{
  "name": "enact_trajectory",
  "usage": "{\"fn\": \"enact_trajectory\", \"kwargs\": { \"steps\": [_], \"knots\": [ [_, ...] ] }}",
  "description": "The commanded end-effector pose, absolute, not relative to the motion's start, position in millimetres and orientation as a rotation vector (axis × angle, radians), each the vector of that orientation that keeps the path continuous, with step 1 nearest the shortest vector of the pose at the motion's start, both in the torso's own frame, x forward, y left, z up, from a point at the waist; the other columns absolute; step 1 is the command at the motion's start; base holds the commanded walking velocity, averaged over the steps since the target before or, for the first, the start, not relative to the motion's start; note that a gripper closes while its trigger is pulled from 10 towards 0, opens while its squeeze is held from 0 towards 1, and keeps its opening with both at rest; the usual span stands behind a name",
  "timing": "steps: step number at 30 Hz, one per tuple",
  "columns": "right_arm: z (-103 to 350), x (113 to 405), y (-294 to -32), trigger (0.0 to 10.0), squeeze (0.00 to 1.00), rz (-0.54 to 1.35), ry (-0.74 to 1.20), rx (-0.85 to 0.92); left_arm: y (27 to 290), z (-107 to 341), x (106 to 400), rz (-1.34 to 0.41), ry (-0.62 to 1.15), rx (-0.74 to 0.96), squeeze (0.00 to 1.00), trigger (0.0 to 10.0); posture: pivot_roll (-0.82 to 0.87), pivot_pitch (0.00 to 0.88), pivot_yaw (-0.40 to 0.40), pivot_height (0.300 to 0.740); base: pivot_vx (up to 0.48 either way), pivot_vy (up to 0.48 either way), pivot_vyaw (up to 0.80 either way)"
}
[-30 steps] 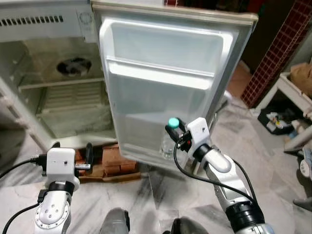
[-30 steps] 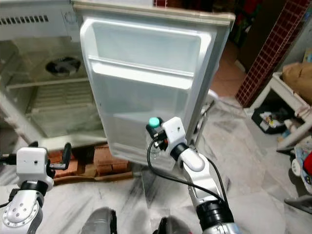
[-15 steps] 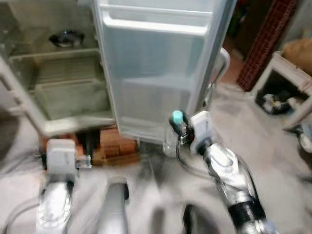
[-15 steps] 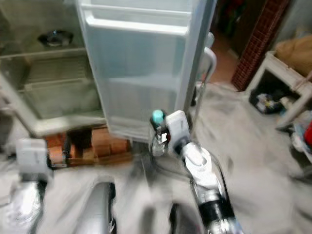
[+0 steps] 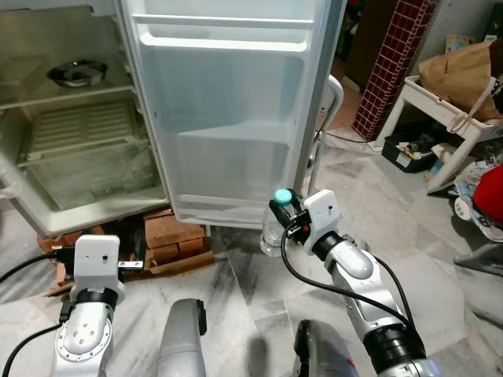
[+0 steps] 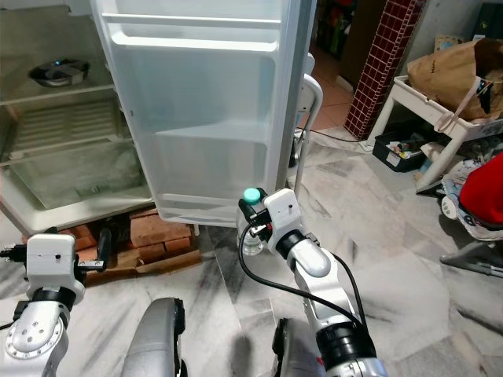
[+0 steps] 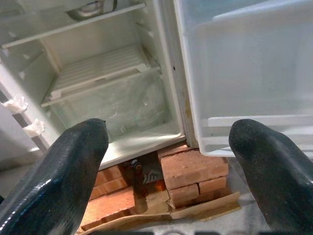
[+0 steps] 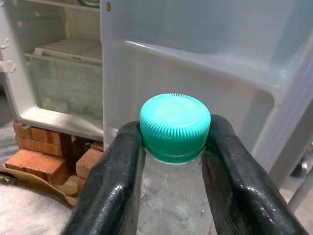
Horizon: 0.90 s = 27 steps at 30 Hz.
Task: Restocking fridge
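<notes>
My right gripper (image 8: 174, 131) is shut on the neck of a clear plastic bottle (image 5: 269, 236) with a teal cap (image 5: 282, 195). It holds the bottle upright just in front of the lower edge of the open white fridge door (image 5: 236, 118), above the floor. The door shelves (image 5: 228, 43) are bare. The fridge's inside (image 5: 78, 149) stands open on the left, with a metal bowl (image 5: 72, 74) on its upper shelf. My left gripper (image 7: 171, 147) is open, low at the left and facing the fridge's base, its fingers (image 7: 73, 161) wide apart and holding nothing.
The fridge rests on red bricks (image 5: 177, 236). A brick pillar (image 5: 389, 63) stands behind the door. At the right is a white table (image 5: 440, 102) with a brown bag (image 5: 460, 67), clutter beneath it and a red thing (image 5: 491, 192). Marble floor (image 5: 440, 259) lies around me.
The whole view has shifted and cleared of blur as the camera moved; the fridge now sits farther left in view. The right gripper still grips the bottle, now in front of the door's lower edge.
</notes>
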State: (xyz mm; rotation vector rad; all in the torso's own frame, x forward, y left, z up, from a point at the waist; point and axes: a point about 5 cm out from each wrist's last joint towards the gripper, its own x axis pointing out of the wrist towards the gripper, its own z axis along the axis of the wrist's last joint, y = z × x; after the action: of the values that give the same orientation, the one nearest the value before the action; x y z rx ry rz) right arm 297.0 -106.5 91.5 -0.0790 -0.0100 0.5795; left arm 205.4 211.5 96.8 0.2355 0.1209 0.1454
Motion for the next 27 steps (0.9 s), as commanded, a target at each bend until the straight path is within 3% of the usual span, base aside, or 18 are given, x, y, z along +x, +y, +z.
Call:
{"fn": "enact_trajectory", "kwargs": {
  "steps": [1,14,27],
  "knots": [
    [105.3,301.0,-101.1,10.0,0.0,0.609,-0.079,-0.081,212.5,98.0,206.9,0.149,0.119,0.241,0.0,10.0,0.08,0.0,-0.042,0.606,0.262,0.0,0.0],
    [106.8,300.2,-100.9,10.0,0.0,0.624,-0.085,-0.072,208.7,95.2,205.5,0.134,0.133,0.236,0.0,10.0,0.07,0.0,-0.043,0.606,0.286,0.0,0.5],
    [106.5,301.2,-103.0,10.0,0.0,0.608,-0.083,-0.083,206.2,92.6,205.2,0.119,0.142,0.234,0.0,10.0,0.07,0.0,-0.043,0.606,0.338,0.0,0.0]
  ]
}}
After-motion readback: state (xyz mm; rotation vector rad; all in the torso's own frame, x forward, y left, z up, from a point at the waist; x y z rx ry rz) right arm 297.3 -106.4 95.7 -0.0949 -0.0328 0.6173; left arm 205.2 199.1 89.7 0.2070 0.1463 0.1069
